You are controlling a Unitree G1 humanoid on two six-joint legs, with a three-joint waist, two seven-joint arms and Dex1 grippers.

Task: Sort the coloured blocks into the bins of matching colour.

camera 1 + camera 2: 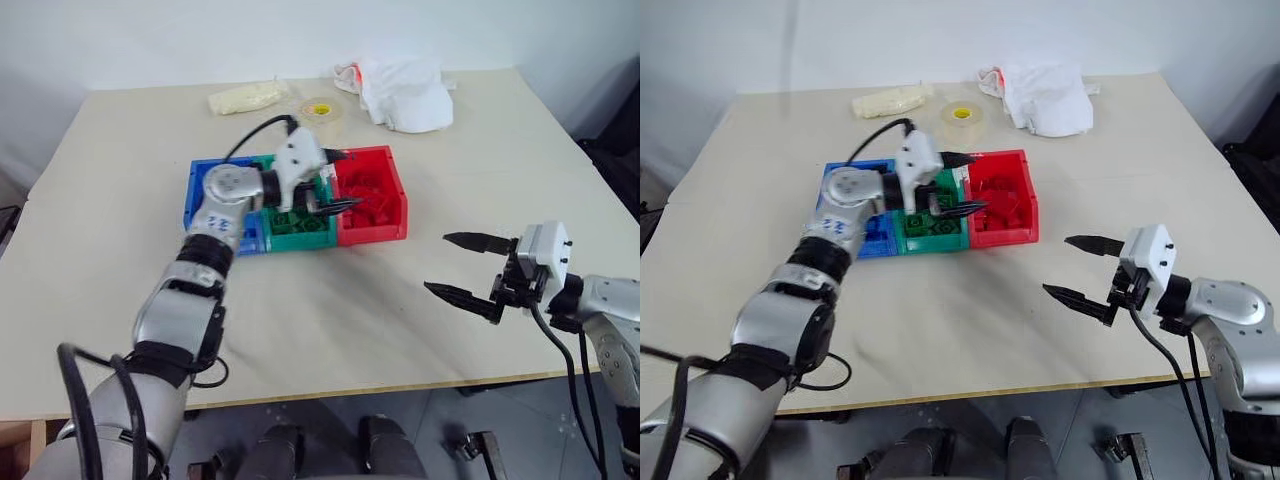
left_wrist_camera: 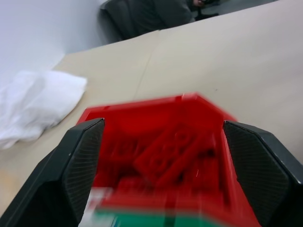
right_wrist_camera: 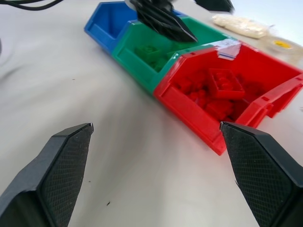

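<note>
Left hand point(image 1: 338, 181) gapes empty over the red bin point(image 1: 397, 187) (red blocks point(image 3: 226, 84) inside), right hand point(image 1: 466, 265) wide

Left gripper point(image 2: 163, 175) fingers spread wide, red bin point(image 2: 208, 113) beyond — red blocks point(image 2: 165, 153) inside

The bins point(image 1: 372, 232) are 3 joined open-top plastic boxes in a row, blue, green and red from left to right, sitting left of centre in the head view on the desk point(image 1: 450, 140). The red blocks point(image 3: 226, 84) lie piled inside the red bin at the row's right end, 1 square studded brick lying tilted on top. Green blocks point(image 3: 150, 51) lie in the green bin.
</note>
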